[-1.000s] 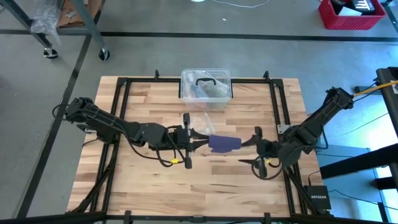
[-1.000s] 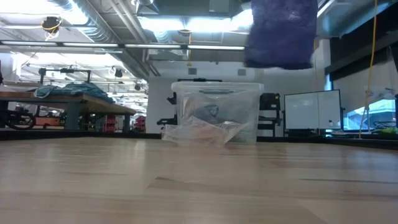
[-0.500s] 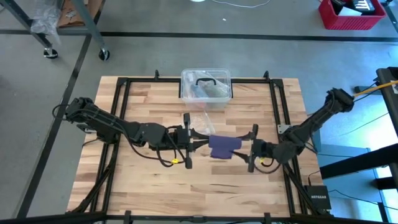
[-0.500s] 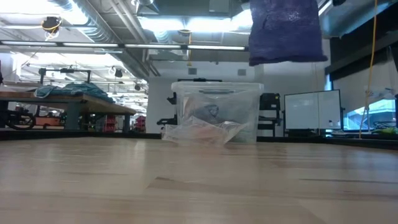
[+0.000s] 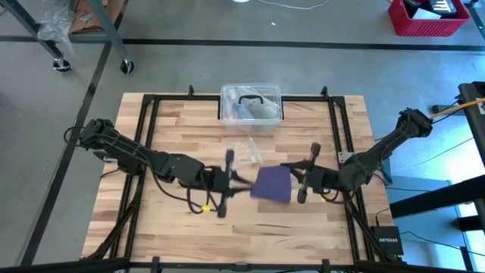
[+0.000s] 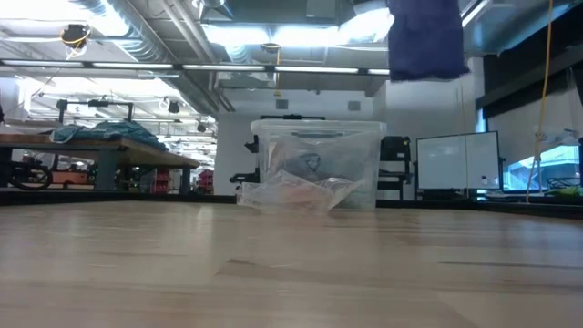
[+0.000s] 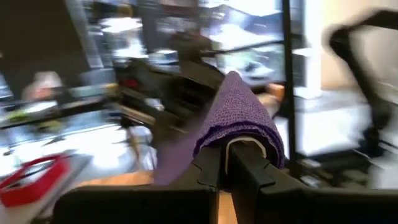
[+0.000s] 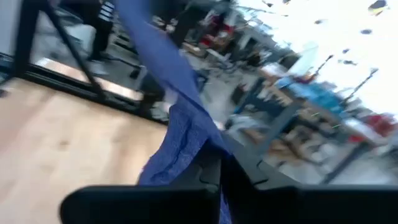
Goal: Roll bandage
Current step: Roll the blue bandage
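Observation:
The bandage [image 5: 271, 184], a dark purple strip, hangs in the air above the middle of the wooden table [image 5: 174, 121], between my two grippers. In the low view only its lower end [image 6: 426, 41] shows, at the top of the picture and well clear of the tabletop. My left gripper [image 5: 241, 182] is on the bandage's left side and is shut on it. My right gripper [image 5: 292, 180] is on its right side, also shut on it. My left gripper reaches in level from the table's left, and its shut fingers [image 7: 211, 168] have the bandage's wound end [image 7: 239, 118] wrapped over their free ends in several layers. The bandage is clear of the table. My right gripper pinches the bandage's other end [image 8: 189, 140] between its two fingers [image 8: 239, 180], coming level from the table's right. The strip runs away from the fingers toward my left gripper, lifted clear of the table.
A clear plastic box with a black handle [image 5: 251, 106] stands at the table's far edge. A crinkled clear wrapper [image 5: 244, 148] lies just in front of it, close behind the bandage. Bare wood lies toward the near edge and both sides.
My right gripper has moved up and toward the table's far edge to the bandage's free end and shut on it. My left gripper has turned about its own axis and shifted slightly toward the near edge. The bandage now spans between both grippers, still clear of the table.

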